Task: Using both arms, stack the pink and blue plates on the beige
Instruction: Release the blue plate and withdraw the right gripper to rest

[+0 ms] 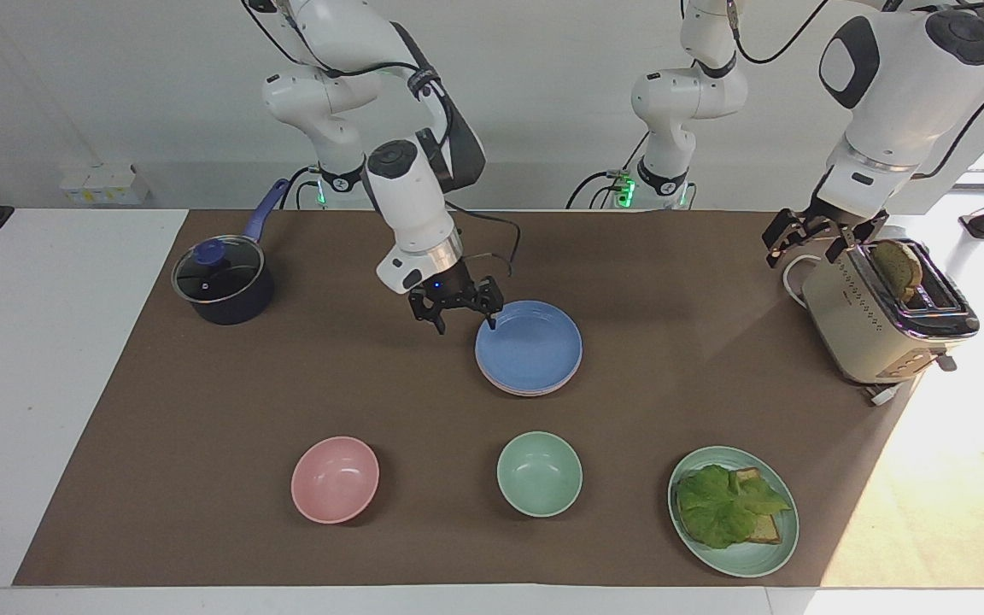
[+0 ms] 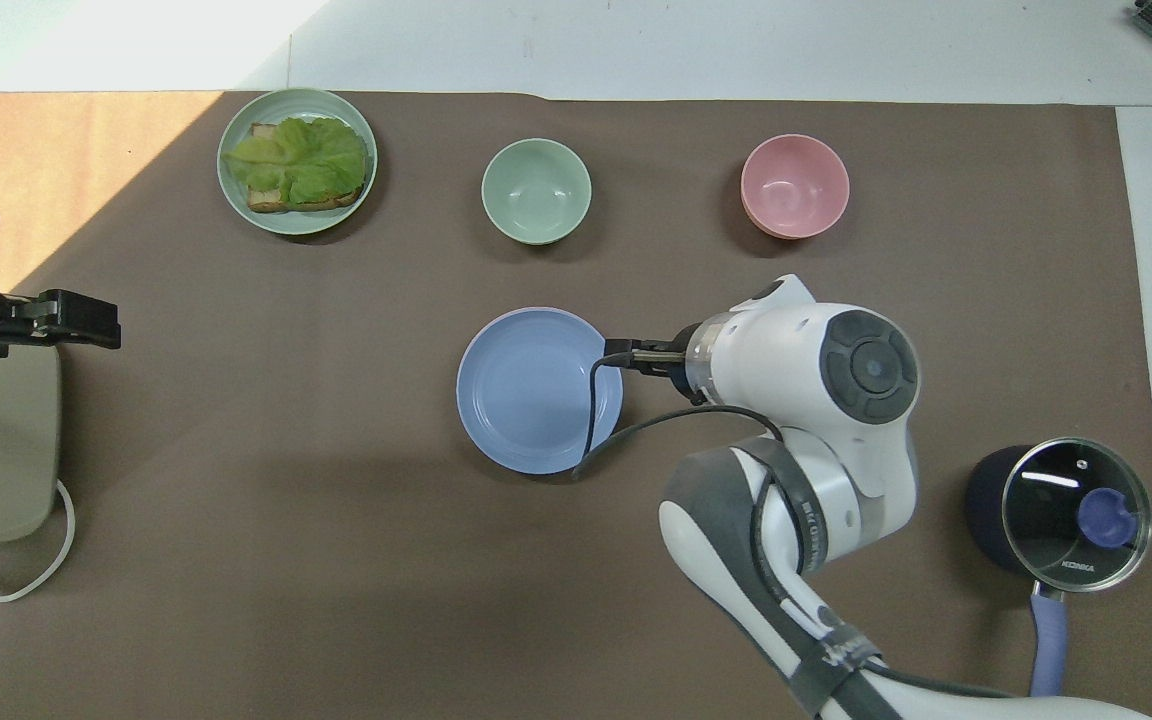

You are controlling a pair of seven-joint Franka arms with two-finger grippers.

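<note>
The blue plate [image 1: 529, 346] [image 2: 536, 390] lies flat on top of a stack in the middle of the brown mat. Under its rim farthest from the robots, the pink plate [image 1: 528, 390] shows as a thin edge. The beige plate is hidden under them. My right gripper [image 1: 465, 318] [image 2: 633, 355] hangs open just off the blue plate's rim, toward the right arm's end of the table, with nothing between its fingers. One fingertip [image 1: 492, 322] is close to that rim. My left gripper [image 1: 806, 246] [image 2: 76, 320] waits, open and holding nothing, beside the toaster [image 1: 881, 320].
The toaster holds a bread slice. A dark pot with a glass lid [image 1: 223, 282] stands at the right arm's end. Farther from the robots are a pink bowl [image 1: 335, 478], a green bowl [image 1: 539, 472] and a green plate with lettuce on toast [image 1: 733, 511].
</note>
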